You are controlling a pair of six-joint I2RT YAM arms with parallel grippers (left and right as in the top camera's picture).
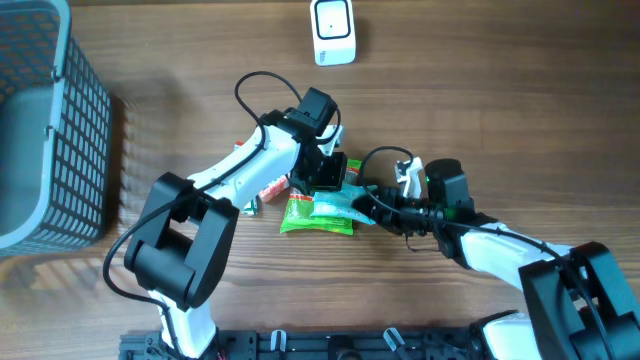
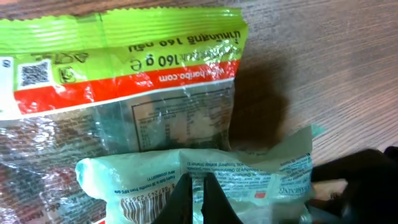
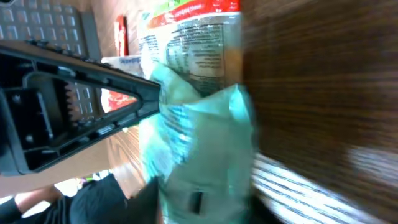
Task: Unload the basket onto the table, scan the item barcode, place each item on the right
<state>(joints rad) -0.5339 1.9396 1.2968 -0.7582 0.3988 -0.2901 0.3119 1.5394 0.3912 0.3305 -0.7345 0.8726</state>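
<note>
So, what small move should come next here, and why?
Probably lift the pale packet a little off the green bag: the left claw is shut at its seam, the right claw is at its edge, and the scanner lies farther away.

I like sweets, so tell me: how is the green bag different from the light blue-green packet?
The green bag has a red band; the teal packet is mostly pale. The green bag looks bigger, and the teal packet lies partly over it. Both are crinkly printed plastic.

pale teal packet point(image 1: 333, 206), green-and-red bag point(image 1: 300, 220), grey mesh basket point(image 1: 85, 130)
</note>
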